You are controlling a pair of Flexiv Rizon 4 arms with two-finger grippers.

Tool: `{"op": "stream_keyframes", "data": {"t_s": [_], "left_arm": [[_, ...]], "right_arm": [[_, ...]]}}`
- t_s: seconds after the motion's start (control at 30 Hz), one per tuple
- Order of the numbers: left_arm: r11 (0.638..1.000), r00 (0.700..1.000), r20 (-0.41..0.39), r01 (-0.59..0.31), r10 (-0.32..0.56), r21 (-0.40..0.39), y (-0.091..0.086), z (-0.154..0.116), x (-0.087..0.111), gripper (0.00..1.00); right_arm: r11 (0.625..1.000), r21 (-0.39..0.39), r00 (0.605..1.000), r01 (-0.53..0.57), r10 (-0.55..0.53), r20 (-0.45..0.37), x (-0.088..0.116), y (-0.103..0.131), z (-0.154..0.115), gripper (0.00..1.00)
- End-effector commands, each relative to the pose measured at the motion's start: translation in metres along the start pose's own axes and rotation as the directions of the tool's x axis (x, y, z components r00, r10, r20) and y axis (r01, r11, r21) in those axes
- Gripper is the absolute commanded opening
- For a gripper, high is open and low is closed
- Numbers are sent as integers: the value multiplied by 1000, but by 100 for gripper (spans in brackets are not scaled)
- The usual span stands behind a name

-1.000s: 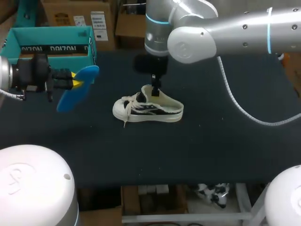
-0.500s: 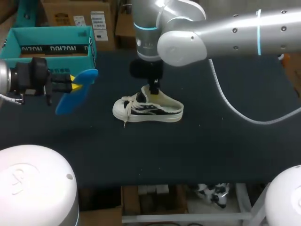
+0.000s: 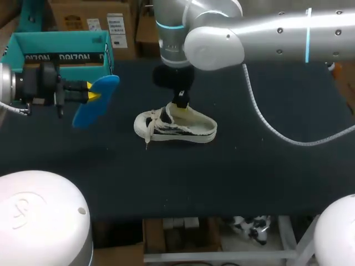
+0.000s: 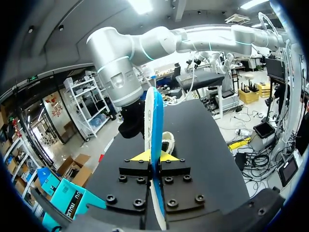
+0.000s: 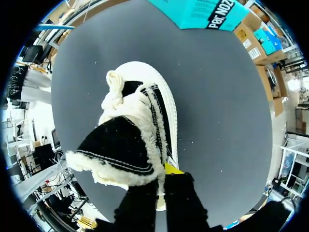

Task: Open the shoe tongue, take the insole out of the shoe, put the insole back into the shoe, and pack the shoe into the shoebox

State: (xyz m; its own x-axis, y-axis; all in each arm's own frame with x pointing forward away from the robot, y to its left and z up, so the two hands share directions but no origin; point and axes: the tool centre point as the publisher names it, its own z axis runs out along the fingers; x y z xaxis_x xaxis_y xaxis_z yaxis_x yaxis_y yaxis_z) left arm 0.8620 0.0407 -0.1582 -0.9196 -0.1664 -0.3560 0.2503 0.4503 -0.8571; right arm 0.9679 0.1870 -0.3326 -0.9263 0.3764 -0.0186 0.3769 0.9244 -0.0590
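Note:
A white low shoe with dark stripes stands on its sole mid-table, toe toward the left. My right gripper comes down from above and is shut on the fleece-edged shoe tongue, pinched between its fingers. The shoe stretches away ahead of that gripper. My left gripper hovers over the table's left side, shut on a blue insole. In the left wrist view the insole stands edge-on between the left gripper's yellow tips, and the shoe shows beyond it.
A teal shoebox stands open at the table's back left corner, its wall also ahead of the shoe's toe. The black tabletop spreads in front of and to the right of the shoe.
My right gripper has shut on the shoe tongue and shifted slightly left, tipping the shoe a little. The left gripper with the insole has barely drifted.

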Motion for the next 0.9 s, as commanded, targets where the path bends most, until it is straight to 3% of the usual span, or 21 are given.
{"op": "stream_keyframes", "data": {"t_s": [0.03,0.33,0.67,0.9], "left_arm": [[999,997,-78,-12,15,44,3,15,-25,0],[988,977,-195,-56,84,141,-15,48,-66,0],[977,937,-325,-63,128,203,-21,90,-106,0],[973,919,-373,-49,131,224,-18,108,-124,0]], "right_arm": [[998,-24,997,-66,65,-29,3,-10,-12,0],[948,-87,948,-307,297,-113,28,-24,-19,0],[830,-158,841,-535,506,-191,66,-26,-15,0],[771,-176,787,-612,574,-225,74,-24,-11,0]]}}
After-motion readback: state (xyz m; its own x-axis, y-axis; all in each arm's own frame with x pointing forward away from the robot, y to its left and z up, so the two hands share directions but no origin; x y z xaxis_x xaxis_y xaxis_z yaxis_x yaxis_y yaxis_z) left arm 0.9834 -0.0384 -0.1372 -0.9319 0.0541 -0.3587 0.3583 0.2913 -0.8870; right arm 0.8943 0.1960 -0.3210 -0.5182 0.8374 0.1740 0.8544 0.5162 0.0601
